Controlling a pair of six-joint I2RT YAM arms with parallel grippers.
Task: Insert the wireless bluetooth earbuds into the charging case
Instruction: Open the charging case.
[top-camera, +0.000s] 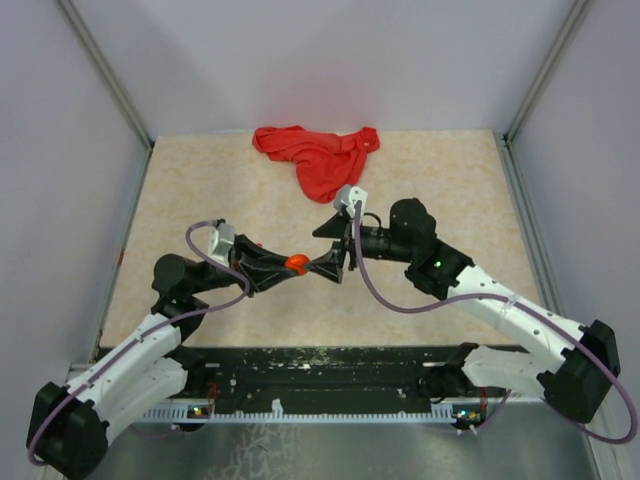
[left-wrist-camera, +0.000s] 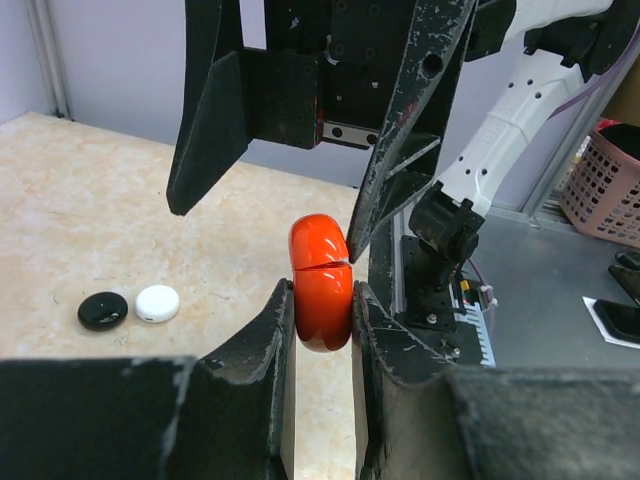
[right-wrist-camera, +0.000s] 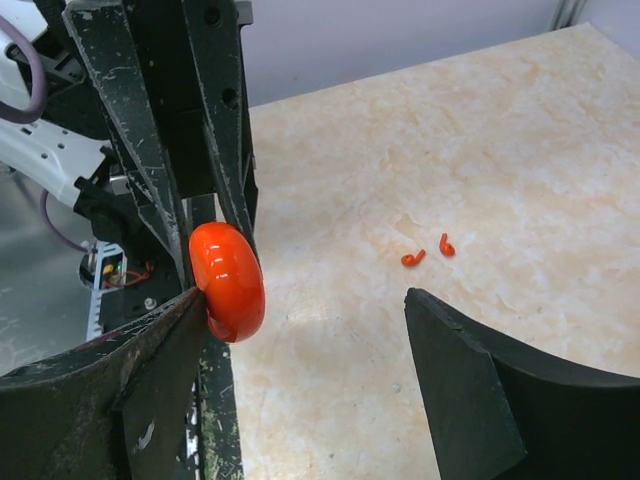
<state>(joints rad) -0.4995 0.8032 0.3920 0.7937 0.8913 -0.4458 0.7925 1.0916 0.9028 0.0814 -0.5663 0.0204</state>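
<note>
**Left end effector clenched on red charging case, lid not yet lifted**

Black fingers of the left end effector are seen nearest the lens in the left wrist view. The red charging case is pinched between them by its two sides and held up clear of the table. Only the lower half is gripped. The seam and the upper half are left exposed above the fingertips, presumably so that the lid can be worked by the other arm.

And the other arm is right there. The right end effector is presented opposite, its jaws spread wide and nothing grasped. One finger is laid against the case at about the seam, while the other stands well apart over bare table. A prying move on the lid is judged to be the step in hand. The case looks closed, with only a thin line showing at the seam.

The pair of red earbuds is found on the table in the right wrist view, the two pieces near each other but apart, and well away from the case. Nothing has been inserted yet, so the task is judged to be at an early stage.

A black case and a white case are parked side by side on the table, out of the way. A red cloth is bunched at the far edge.

Care will be called for, since the glossy shell could slip or twist in the grip under a sideways push, and the earbuds are tiny targets for such broad fingers.
</note>
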